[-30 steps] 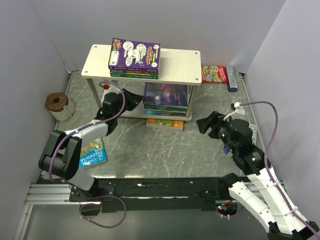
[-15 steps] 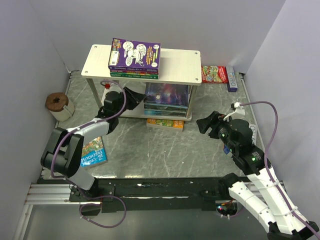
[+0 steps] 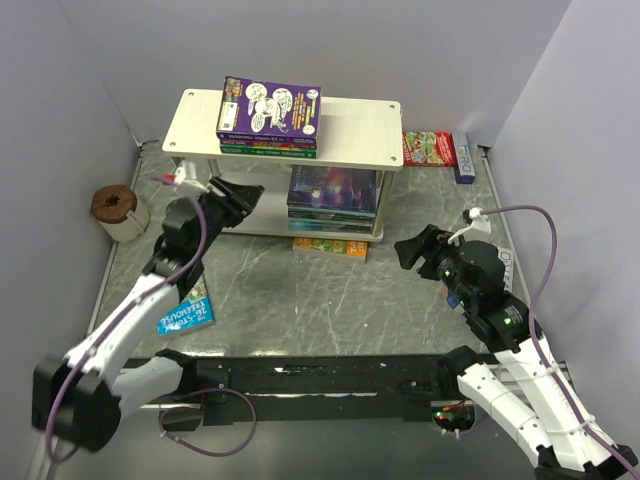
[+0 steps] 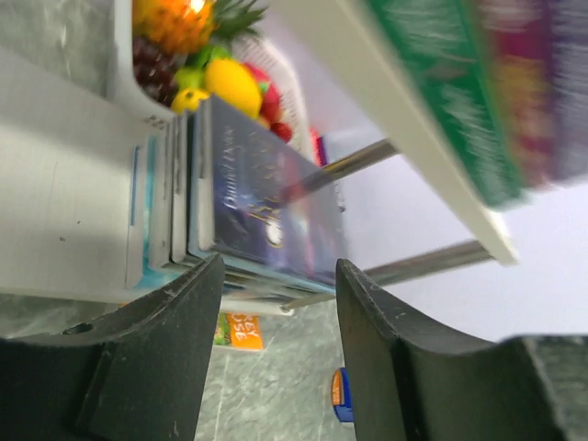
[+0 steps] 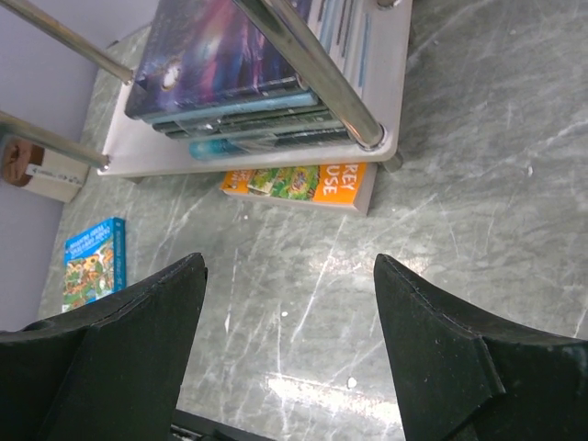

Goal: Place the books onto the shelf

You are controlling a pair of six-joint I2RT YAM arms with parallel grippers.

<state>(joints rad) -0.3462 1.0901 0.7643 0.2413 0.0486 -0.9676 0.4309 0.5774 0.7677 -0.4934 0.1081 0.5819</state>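
Observation:
The shelf (image 3: 345,128) stands at the back, with a purple book (image 3: 270,108) on a short pile on its pale top board. A pile topped by a dark starry book (image 3: 333,188) rests on its white lower board (image 4: 73,211). An orange-and-green book (image 3: 330,247) lies on the table, half under the shelf. A light blue book (image 3: 187,305) lies at the left. My left gripper (image 3: 240,195) is open and empty, left of the lower pile, and the starry book (image 4: 266,202) shows beyond it. My right gripper (image 3: 410,250) hangs open and empty over the table, right of the orange-and-green book (image 5: 299,184).
A tape roll (image 3: 120,210) sits by the left wall. A red flat box (image 3: 430,148) and a blue-and-white box (image 3: 462,157) lie behind the shelf at the right. White walls close in on three sides.
My left gripper has drawn back leftward from under the shelf's top board and its jaws have opened. The right arm has stayed put.

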